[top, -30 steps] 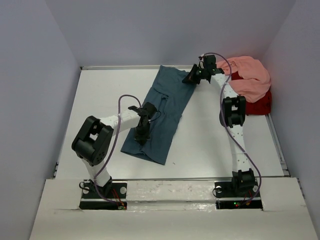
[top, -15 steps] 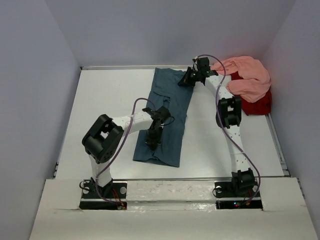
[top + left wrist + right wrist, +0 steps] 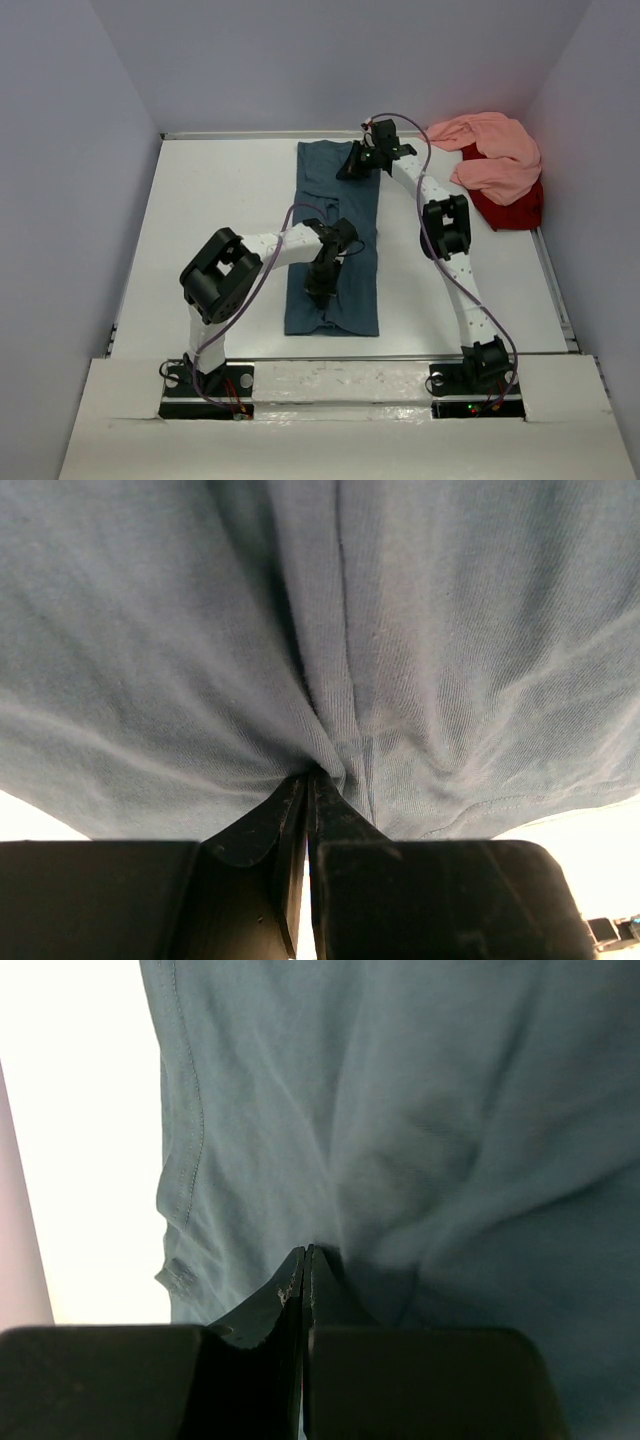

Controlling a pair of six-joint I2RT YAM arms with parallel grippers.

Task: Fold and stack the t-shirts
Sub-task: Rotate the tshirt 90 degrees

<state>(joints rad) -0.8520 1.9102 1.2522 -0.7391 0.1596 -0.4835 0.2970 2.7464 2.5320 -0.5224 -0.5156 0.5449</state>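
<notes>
The dark teal-blue t-shirt lies as a long narrow strip down the middle of the table, its length running from far to near. My left gripper is shut on a pucker of its cloth near the front end, fabric bunching at the tips. My right gripper is at the far end, jaws shut with creases of the teal cloth running into their tips, close to a hemmed edge. The salmon pink t-shirt lies crumpled on the red t-shirt in the far right corner.
The white table is walled at the back and on both sides. A raised rail runs along its near edge by the arm bases. The right arm stretches the table's whole depth just right of the teal shirt.
Both grippers have swung the teal shirt round: its far end went left, its near end right and nearer, so the slanted strip now lies straight. The pink and red shirts have not moved.
</notes>
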